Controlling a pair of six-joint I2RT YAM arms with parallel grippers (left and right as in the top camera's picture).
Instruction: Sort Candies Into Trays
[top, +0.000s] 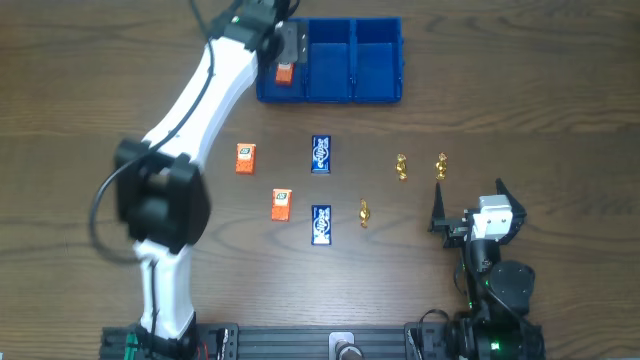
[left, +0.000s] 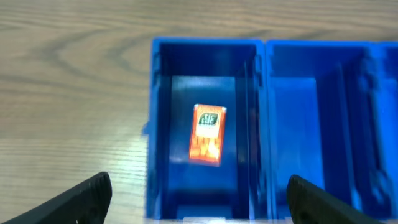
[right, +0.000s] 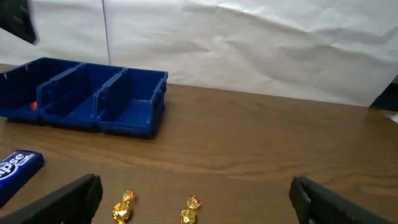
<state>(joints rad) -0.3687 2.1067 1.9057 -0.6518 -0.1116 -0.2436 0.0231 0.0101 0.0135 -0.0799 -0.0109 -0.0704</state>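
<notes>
Three-compartment tray (top: 330, 99): blue, set against the table's far edge, about midway along it.
Table (top: 560, 120): brown wood grain.
Orange candy in the tray (left: 207, 134): flat on the floor of the end compartment, the one closest to the table's left edge.
Left gripper (left: 199, 185): above that end compartment, fingers spread wide and holding nothing; the candy lies below, clear of both fingers.
Right gripper (top: 468, 203): toward the table's near right corner, jaws wide apart with nothing between them.
Orange candies on the table: a farther orange candy (top: 246, 158) and a nearer orange candy (top: 282, 204), both left of the table's centre and apart from each other.
Blue candies: a farther blue candy (top: 321, 154) and a nearer blue candy (top: 321, 225), in line near the table's centre.
Gold candies: a left gold candy (top: 401, 166) and a right gold candy (top: 441, 166) side by side toward the right edge; a third gold candy (top: 365, 212) sits just beside the nearer blue candy.
</notes>
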